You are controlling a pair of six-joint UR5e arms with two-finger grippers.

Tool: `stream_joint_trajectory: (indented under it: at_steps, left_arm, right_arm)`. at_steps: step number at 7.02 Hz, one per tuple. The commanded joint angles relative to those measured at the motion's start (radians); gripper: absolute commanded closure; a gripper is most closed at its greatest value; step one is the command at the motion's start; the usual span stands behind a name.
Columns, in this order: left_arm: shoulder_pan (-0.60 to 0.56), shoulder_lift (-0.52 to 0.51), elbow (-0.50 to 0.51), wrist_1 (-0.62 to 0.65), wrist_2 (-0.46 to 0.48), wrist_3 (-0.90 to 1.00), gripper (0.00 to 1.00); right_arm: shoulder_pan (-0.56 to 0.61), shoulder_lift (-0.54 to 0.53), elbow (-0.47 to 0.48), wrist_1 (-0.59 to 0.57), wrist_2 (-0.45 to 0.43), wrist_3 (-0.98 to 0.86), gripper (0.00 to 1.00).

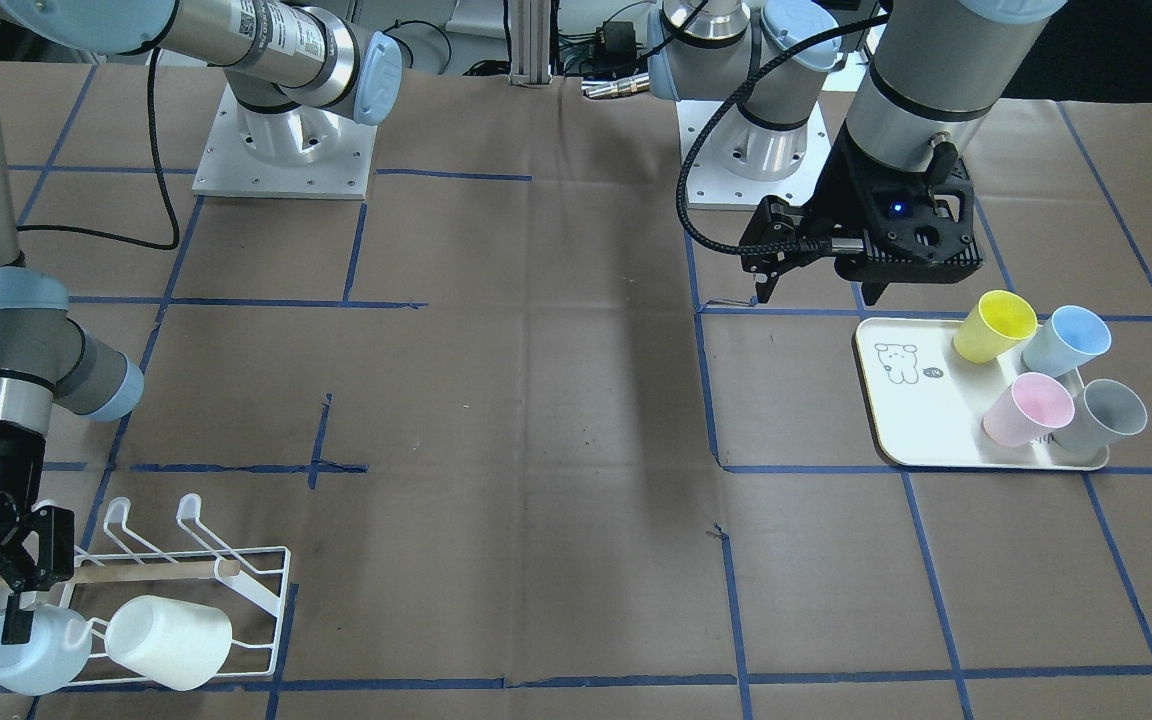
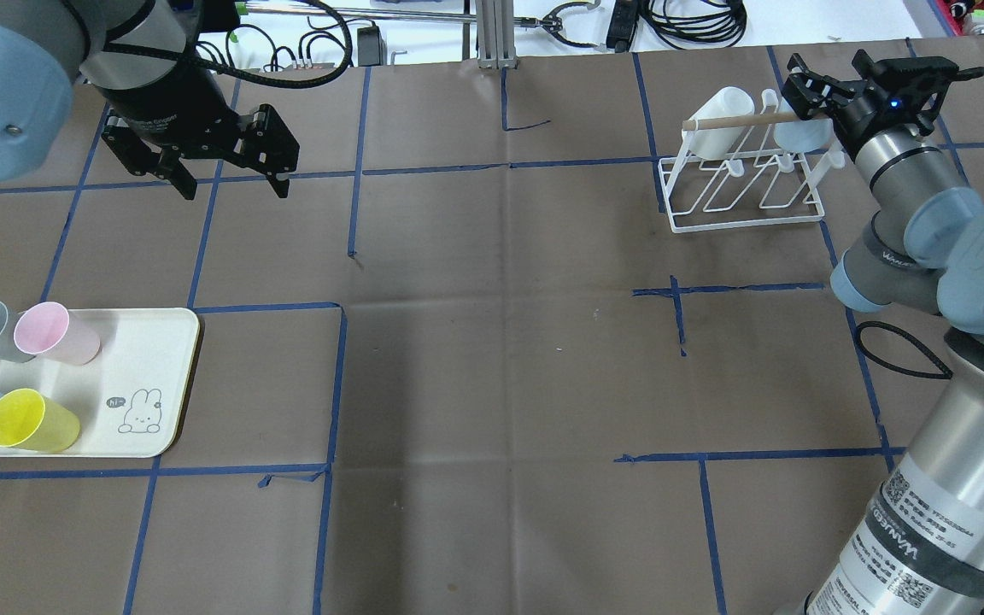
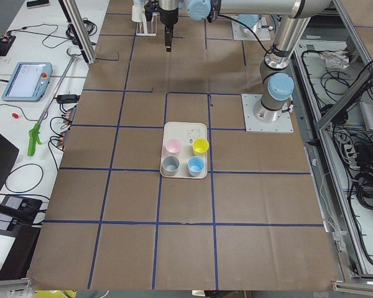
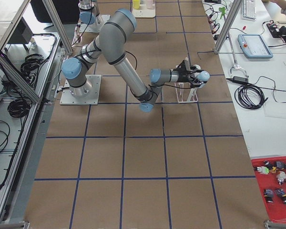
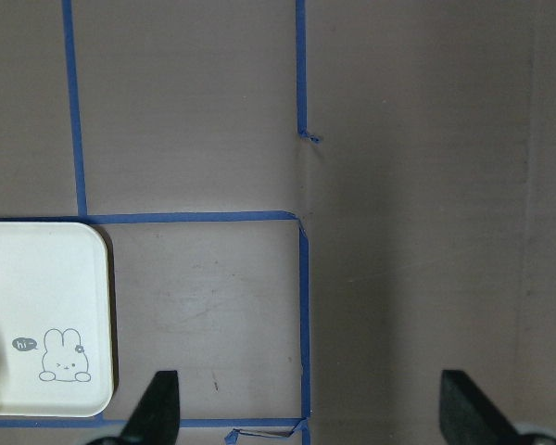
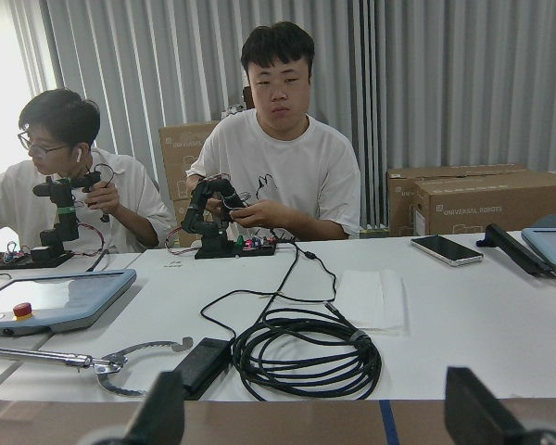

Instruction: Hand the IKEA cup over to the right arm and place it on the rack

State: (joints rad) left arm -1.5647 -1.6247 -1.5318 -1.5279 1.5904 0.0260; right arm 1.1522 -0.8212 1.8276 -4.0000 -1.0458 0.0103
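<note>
- Your right gripper [image 2: 834, 84] is at the rack [image 1: 261, 590], lower left of the front view, fingers spread wide and gripping nothing.
- The pale-blue cup [image 1: 31, 652] sits tilted at the rack's end, beside a white cup [image 1: 168, 640]; one finger overlaps its outer side.
- Your left gripper [image 2: 234, 184], upper left of the overhead view, hangs released.
</note>
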Motion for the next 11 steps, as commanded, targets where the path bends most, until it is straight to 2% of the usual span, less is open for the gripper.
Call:
stream_joint_trajectory:
  at_steps: [1,3,5,9,11]
  left_arm:
    - [0.000,0.002,0.001,-0.001,0.000,0.000,0.00]
    - [0.000,0.003,0.001,-0.005,0.002,0.000,0.00]
    - [0.000,0.006,0.001,-0.006,0.002,0.000,0.00]
    - [0.000,0.006,0.001,-0.006,0.002,0.000,0.00]
    - [0.000,0.006,0.001,-0.008,0.002,0.000,0.00]
  right_arm:
    - [0.000,-0.016,-0.008,0.071,0.004,-0.001,0.00]
    - [0.000,-0.090,-0.007,0.108,-0.002,-0.013,0.00]
    - [0.000,-0.207,-0.002,0.310,-0.002,-0.050,0.00]
    - [0.017,-0.459,-0.008,0.880,-0.017,-0.170,0.00]
    - [0.046,-0.541,-0.008,1.069,-0.103,-0.191,0.00]
